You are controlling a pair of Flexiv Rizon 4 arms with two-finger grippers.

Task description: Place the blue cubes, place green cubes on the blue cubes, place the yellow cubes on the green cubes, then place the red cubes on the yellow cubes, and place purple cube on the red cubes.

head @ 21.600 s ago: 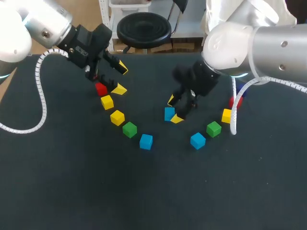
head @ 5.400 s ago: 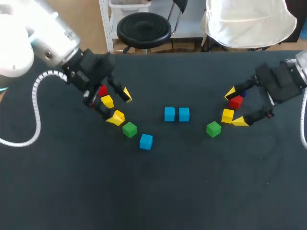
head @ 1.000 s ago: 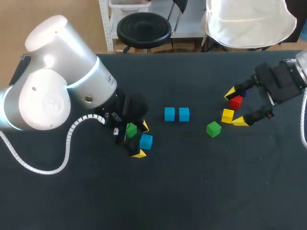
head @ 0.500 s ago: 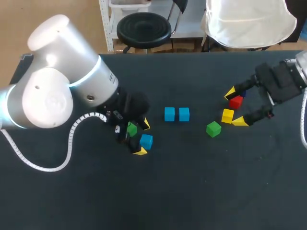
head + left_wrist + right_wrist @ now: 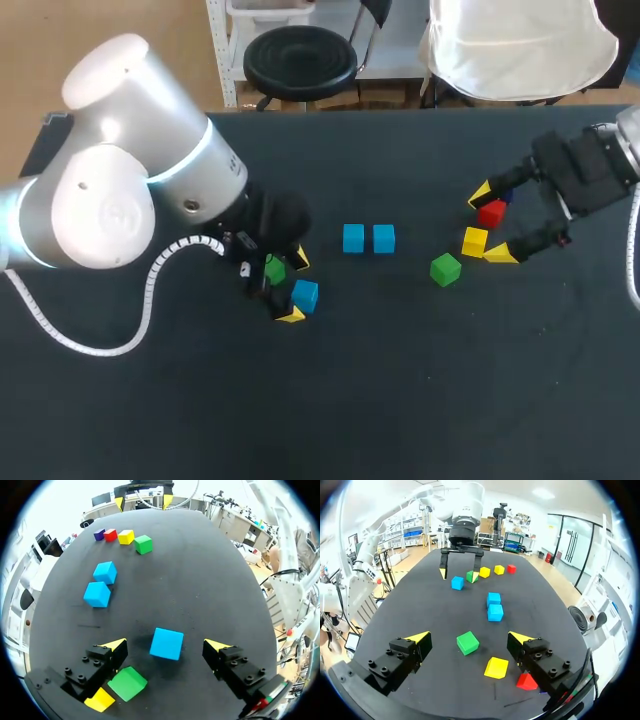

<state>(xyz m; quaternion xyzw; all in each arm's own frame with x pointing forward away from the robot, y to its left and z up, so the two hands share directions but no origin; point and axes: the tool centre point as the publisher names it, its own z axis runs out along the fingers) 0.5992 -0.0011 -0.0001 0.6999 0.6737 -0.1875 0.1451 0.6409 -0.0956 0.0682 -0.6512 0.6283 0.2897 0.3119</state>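
Our left hand [image 5: 165,644] hung unclenched astride the lone blue cube [image 5: 166,644], fingers either side, seemingly to carry it toward the blue pair [image 5: 97,594] ahead; our right hand [image 5: 468,637] hovered released.

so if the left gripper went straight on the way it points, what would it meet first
Probably the lone blue cube, lying just ahead between the left gripper's open fingers; they look set to pass either side of it to the table. Depth is unclear.
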